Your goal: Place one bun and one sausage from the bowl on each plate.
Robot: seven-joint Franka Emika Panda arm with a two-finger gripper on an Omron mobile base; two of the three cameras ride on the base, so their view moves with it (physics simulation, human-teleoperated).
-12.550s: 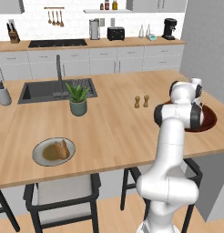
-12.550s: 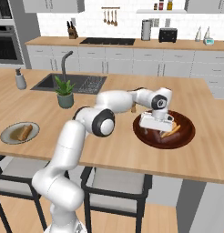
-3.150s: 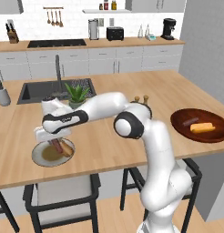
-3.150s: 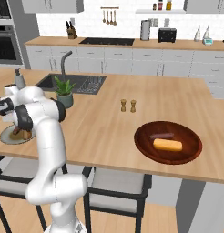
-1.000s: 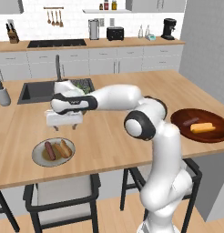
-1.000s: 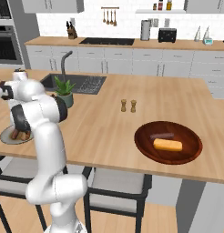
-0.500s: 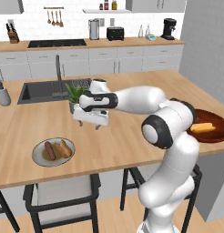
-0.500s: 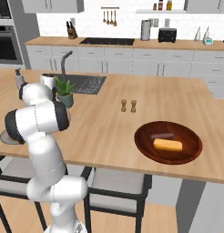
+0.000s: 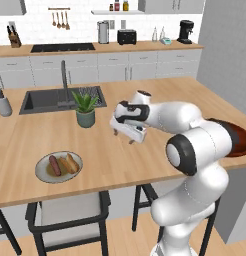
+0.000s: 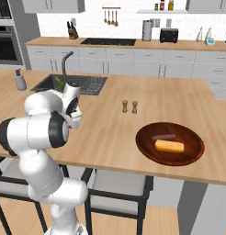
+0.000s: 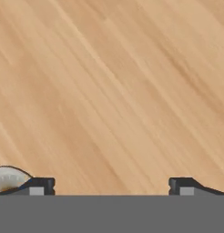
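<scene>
A pale grey plate sits near the counter's front left with one reddish sausage and one tan bun lying side by side on it. My gripper hangs open and holds nothing, well above bare wood to the right of that plate. In the hand view the gripper shows wide-apart tips, and the plate's rim peeks in at the lower left. The dark wooden bowl stands far right with a bun in it. A darker bar behind the bun looks like a sausage.
A potted plant stands just behind and left of the gripper, beside the sink and its faucet. Salt and pepper shakers sit mid-counter. A dispenser is at the far left. Stools stand below the front edge.
The arm has swung right, away from above the plate to the middle of the counter. The gripper stays open and empty. Sausage and bun lie still on the plate.
</scene>
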